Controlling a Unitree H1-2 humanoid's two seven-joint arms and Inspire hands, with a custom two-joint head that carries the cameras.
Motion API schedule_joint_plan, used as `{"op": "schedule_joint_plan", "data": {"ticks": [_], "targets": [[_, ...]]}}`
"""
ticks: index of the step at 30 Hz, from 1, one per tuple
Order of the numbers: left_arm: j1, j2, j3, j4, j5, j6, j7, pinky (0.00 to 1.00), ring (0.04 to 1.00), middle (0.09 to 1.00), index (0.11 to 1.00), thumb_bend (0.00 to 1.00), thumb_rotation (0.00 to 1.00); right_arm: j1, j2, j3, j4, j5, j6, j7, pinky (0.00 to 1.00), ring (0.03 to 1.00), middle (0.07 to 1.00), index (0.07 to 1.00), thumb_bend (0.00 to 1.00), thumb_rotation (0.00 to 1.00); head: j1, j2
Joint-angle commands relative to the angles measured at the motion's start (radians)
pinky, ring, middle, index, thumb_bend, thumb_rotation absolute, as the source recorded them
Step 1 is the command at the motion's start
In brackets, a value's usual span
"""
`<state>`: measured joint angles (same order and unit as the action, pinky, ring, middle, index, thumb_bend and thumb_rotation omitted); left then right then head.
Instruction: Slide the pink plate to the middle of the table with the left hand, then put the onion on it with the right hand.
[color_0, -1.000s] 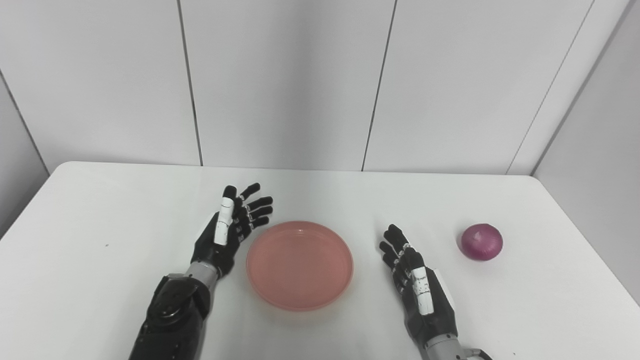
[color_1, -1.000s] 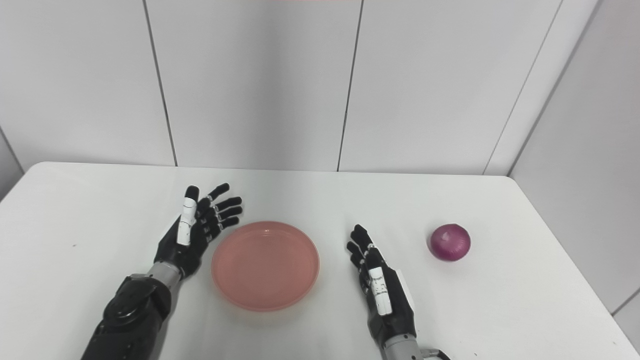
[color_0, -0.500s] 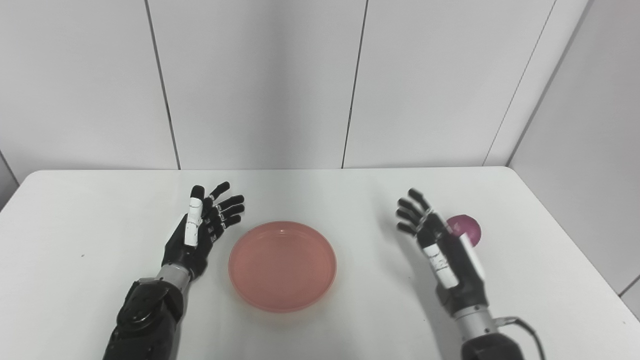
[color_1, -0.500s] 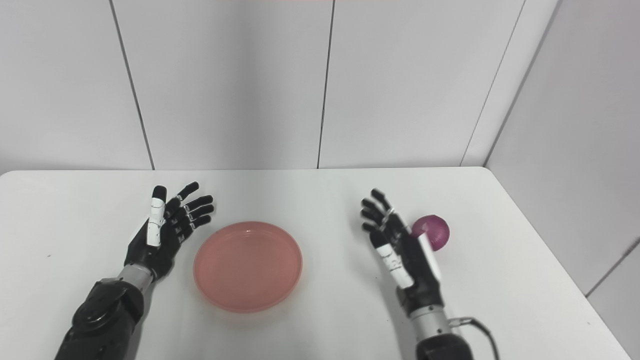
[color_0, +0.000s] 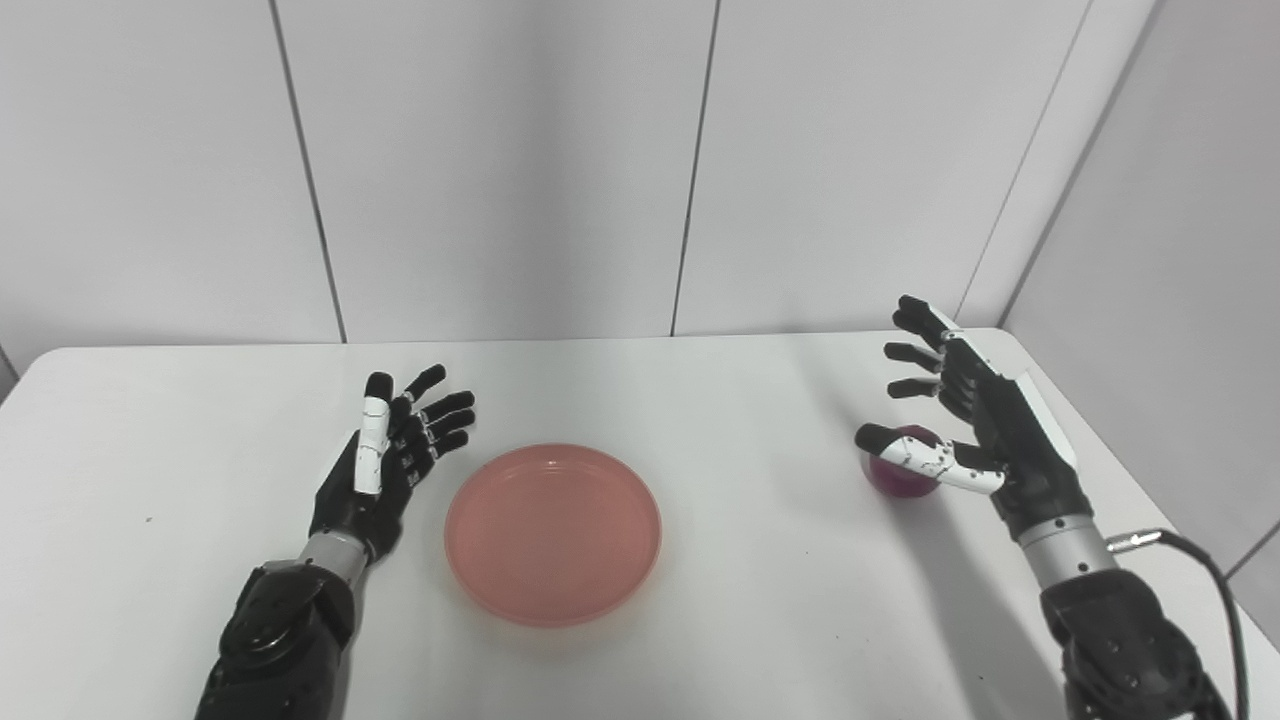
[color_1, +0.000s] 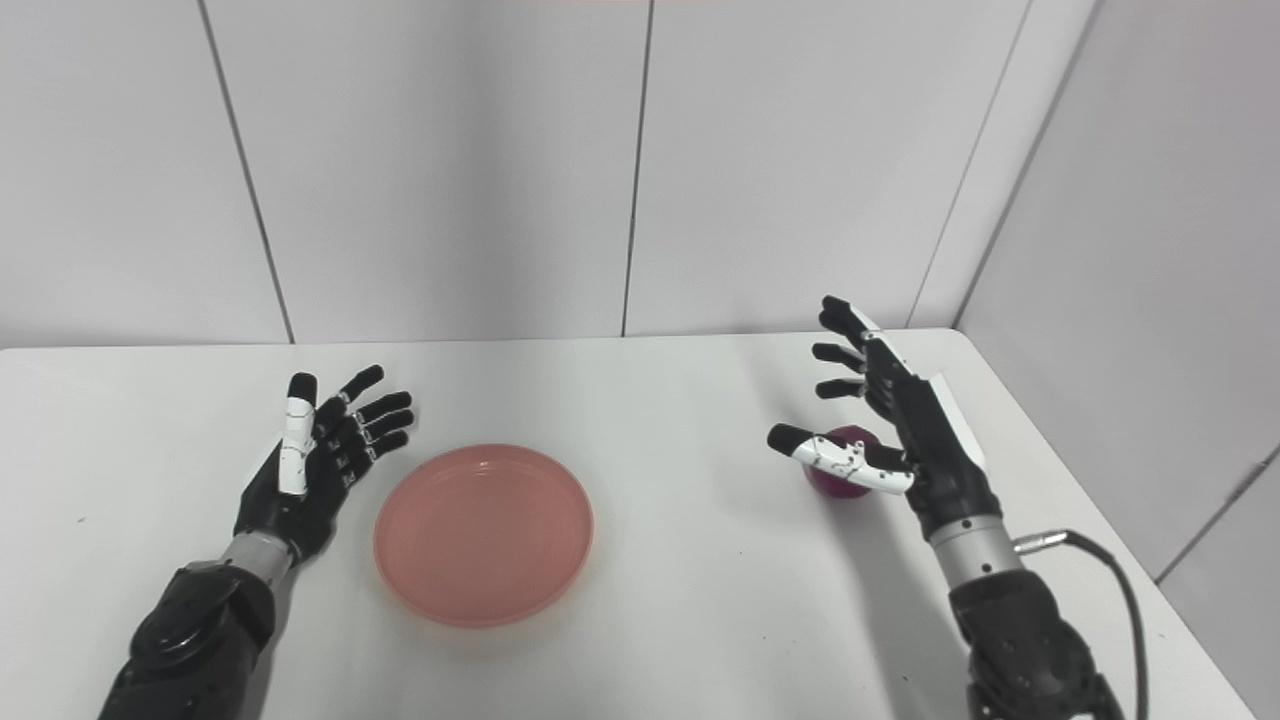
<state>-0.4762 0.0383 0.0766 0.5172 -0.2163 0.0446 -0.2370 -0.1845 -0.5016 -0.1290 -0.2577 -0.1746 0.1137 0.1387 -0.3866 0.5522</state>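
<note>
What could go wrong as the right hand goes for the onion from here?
1. The onion is round and lies loose on the table near its right edge; the open right hand, its thumb in front of the onion, could knock it rolling toward that edge.
2. A shallow grasp may let it slip on the way to the pink plate.
3. The open left hand is held above the table close beside the plate and could nudge it.
</note>
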Motion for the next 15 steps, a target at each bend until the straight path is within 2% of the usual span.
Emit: {"op": "schedule_joint_plan", "data": {"ticks": [1,5,10,15], "targets": [[0.032,0.008,-0.003,0.058,0.004,0.046,0.007,0.85,0.817,0.784,0.88,0.87,1.0,-0.058,-0.076,0.017,-0.005,-0.093,-0.015,0.012,0.62,0.801,0.898,0.925,1.0,0.37,0.001,0.001],[0.031,0.008,-0.001,0.061,0.001,0.047,0.007,0.85,0.814,0.784,0.878,0.87,1.0,-0.104,-0.167,0.07,0.006,-0.227,0.013,0.065,0.58,0.778,0.879,0.904,1.0,0.34,-0.003,0.0],[0.03,0.008,-0.002,0.059,0.004,0.047,0.007,0.84,0.812,0.78,0.875,0.87,1.0,-0.176,-0.268,0.146,0.016,-0.372,0.062,0.183,0.63,0.779,0.852,0.87,1.0,0.25,-0.007,0.001],[0.031,0.005,-0.002,0.052,0.003,0.055,0.011,0.84,0.815,0.781,0.878,0.87,1.0,-0.239,-0.315,0.218,0.033,-0.49,0.102,0.3,0.58,0.753,0.831,0.862,1.0,0.22,-0.007,0.001]]}}
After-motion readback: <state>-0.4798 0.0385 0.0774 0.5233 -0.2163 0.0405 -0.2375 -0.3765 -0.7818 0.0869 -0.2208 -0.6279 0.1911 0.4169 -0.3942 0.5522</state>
